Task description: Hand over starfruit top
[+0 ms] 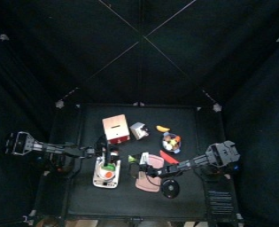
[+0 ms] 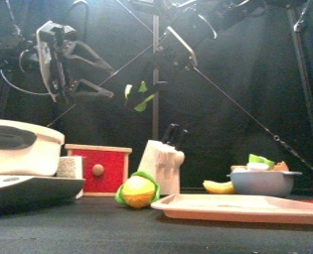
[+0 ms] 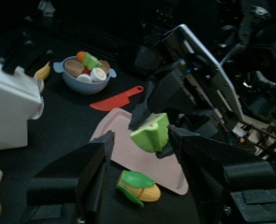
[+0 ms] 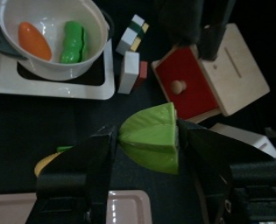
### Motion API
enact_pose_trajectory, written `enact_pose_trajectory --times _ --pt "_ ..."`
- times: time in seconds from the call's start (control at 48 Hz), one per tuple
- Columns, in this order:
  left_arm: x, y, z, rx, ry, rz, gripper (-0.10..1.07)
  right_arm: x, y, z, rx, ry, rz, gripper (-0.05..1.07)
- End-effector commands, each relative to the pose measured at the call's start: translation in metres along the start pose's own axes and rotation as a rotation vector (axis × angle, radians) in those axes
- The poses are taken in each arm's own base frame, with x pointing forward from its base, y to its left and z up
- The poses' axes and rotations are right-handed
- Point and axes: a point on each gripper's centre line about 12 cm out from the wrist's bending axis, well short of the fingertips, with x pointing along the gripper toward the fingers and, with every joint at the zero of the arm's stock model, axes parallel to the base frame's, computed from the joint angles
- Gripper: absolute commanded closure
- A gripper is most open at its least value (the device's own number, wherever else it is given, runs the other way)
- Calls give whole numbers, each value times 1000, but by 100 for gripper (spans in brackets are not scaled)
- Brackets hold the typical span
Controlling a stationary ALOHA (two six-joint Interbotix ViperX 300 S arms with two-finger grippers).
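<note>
The starfruit top (image 4: 152,137) is a green wedge held in the air between the jaws of my right gripper (image 4: 154,149), which is shut on it. In the left wrist view the same piece (image 3: 150,133) hangs from the right arm's jaws, just beyond my left gripper (image 3: 146,171). That gripper is open, with one jaw on each side of the piece and neither touching it. In the front view the piece (image 2: 143,96) hangs well above the table. In the top view both arms meet near the table's middle (image 1: 135,160).
A toy corn cob lies on the table by a pink cutting board (image 2: 238,206). A white knife block (image 2: 162,164), a red box (image 2: 99,167), a bowl of fruit (image 2: 262,179), a pot on a stove (image 4: 46,39) and a red knife (image 3: 116,98) stand around.
</note>
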Motion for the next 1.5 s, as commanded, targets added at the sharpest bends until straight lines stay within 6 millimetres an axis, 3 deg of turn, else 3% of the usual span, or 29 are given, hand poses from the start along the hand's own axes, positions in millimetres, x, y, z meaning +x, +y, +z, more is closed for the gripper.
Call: enact_pose_trajectory --times 0.0,0.562,1.0,1.167,1.479 --pt "5 -7 3 -21 -13 -16 2 -15 -16 27 24 -83 -24 28" --pt "37 -15 -1 -64 -26 -14 -3 -11 -20 36 -19 -119 -52 28" --pt "49 -14 -1 -60 -60 -17 -2 -10 -22 39 -21 -122 -55 28" --pt "51 -11 -7 -56 -43 -6 3 -9 -20 39 -20 -131 -38 27" --pt "49 -9 -8 -55 -37 -2 26 10 -14 28 -14 -80 -35 25"
